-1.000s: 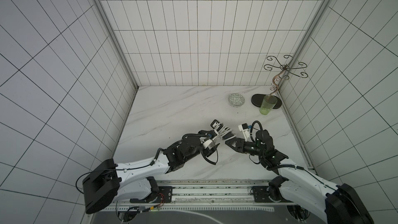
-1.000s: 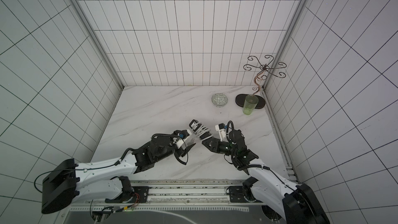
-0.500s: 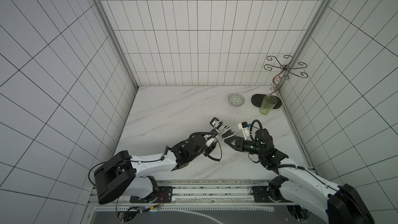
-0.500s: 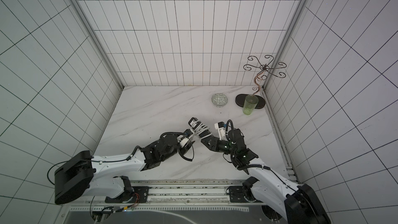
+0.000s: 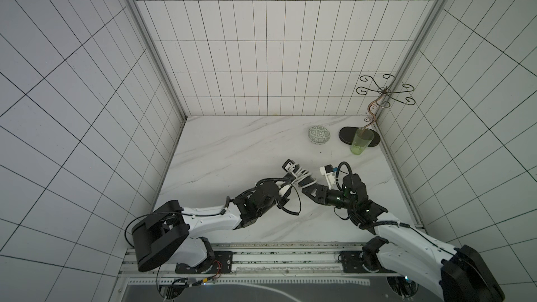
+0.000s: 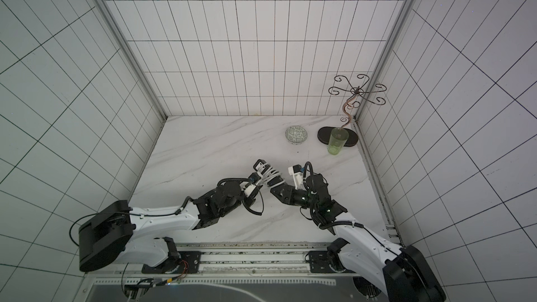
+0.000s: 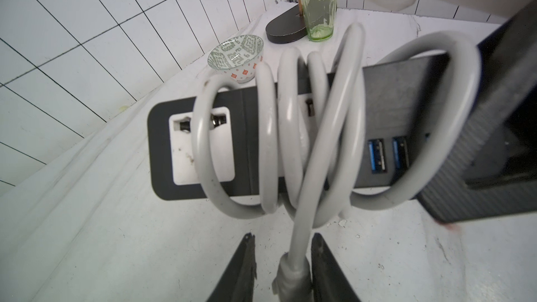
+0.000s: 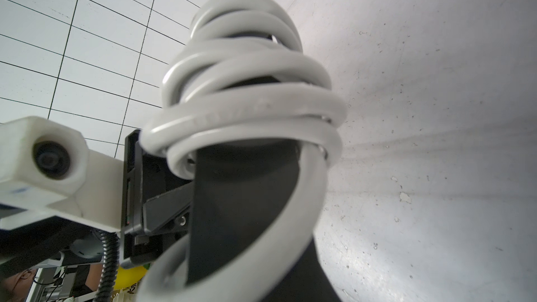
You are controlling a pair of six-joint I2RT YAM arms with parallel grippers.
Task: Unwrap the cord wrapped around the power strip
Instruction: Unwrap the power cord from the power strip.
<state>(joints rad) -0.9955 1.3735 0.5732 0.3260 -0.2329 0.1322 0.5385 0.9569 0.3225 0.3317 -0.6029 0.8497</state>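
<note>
The power strip [image 5: 297,173] sits in mid-air above the front middle of the marble tabletop [image 5: 232,152], held between the two arms in both top views. The right gripper [image 5: 308,189] has its jaws clamped together on the end that carries the blue ports [image 7: 377,156]; in the left wrist view that end disappears behind the black gripper body. The far end of the strip, with its white socket face [image 7: 202,146], points toward 11 o'clock from the right gripper in a top view.

The cord [image 7: 290,129] is wound around the strip in several loose loops, covering most of its middle. One strand drops away from the coil to the grey plug [image 7: 290,278], which lies between the fingers [image 7: 241,271] of the left gripper [image 7: 283,268]. One finger touches the plug while a gap shows on the other side, so the jaws are narrowly apart and not clamped.

At 1 o'clock from the strip, near the back right corner, stand a patterned bowl [image 5: 319,135], a green glass [image 5: 360,140] and a dark oval base [image 5: 345,136] carrying a curly wire stand [image 5: 385,91].
</note>
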